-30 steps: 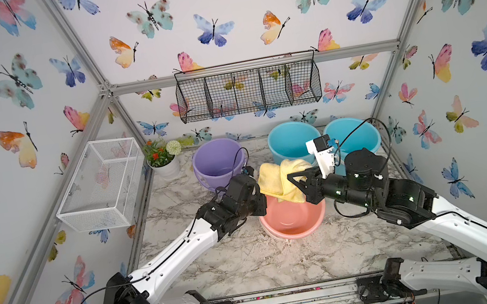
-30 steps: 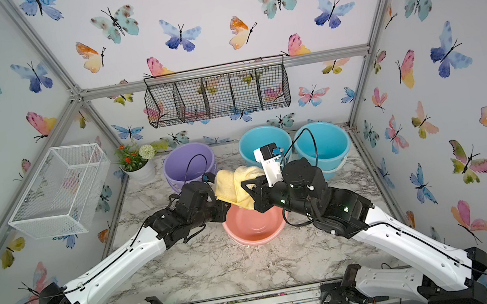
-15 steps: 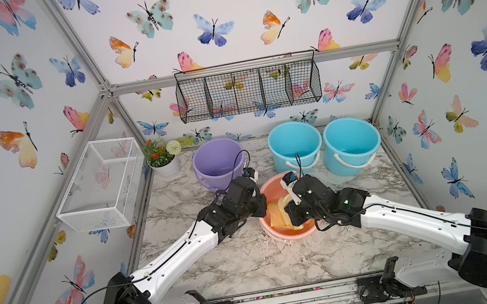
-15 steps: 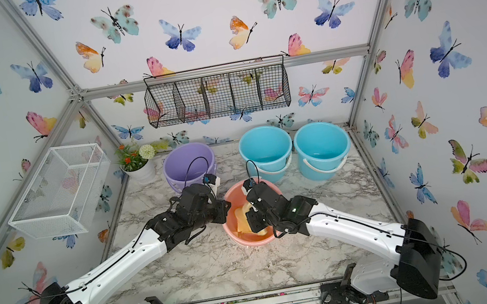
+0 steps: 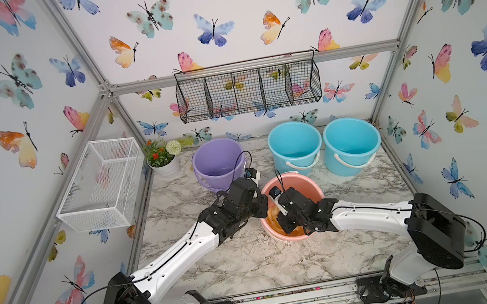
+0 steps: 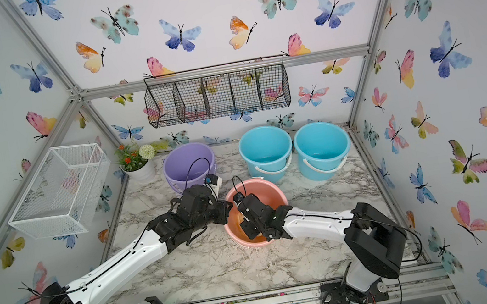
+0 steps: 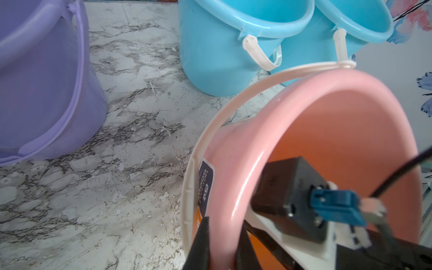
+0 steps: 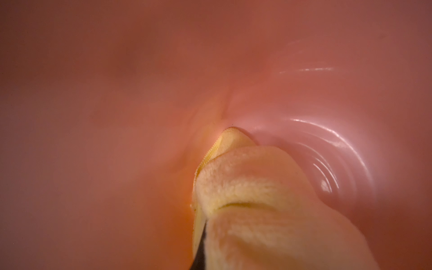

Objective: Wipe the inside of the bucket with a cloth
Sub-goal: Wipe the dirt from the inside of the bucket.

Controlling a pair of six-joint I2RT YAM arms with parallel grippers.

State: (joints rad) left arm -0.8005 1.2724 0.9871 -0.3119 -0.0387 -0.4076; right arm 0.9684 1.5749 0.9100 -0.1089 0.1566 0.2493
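The pink bucket (image 5: 310, 183) (image 6: 274, 187) stands tilted on the marble table in both top views. My left gripper (image 7: 222, 247) (image 5: 262, 204) is shut on the bucket's rim (image 7: 233, 187), one finger outside the wall and one inside. My right gripper (image 5: 285, 224) reaches down inside the bucket, its tips hidden in the top views. In the right wrist view it is shut on the pale yellow cloth (image 8: 257, 198), which bunches over the fingers and presses against the bucket's inner wall (image 8: 117, 117) near the bottom. Only a dark sliver of one finger (image 8: 201, 256) shows.
A purple bucket (image 5: 218, 160) stands behind the left gripper, and two blue buckets (image 5: 295, 144) (image 5: 351, 142) behind the pink one. A flower pot (image 5: 164, 163) sits at the back left. A white mesh basket (image 5: 101, 182) and a black wire basket (image 5: 248, 87) hang on the walls.
My right gripper has come down with the cloth from above the rim into the bucket and gone deeper. The left gripper has stayed on the rim.
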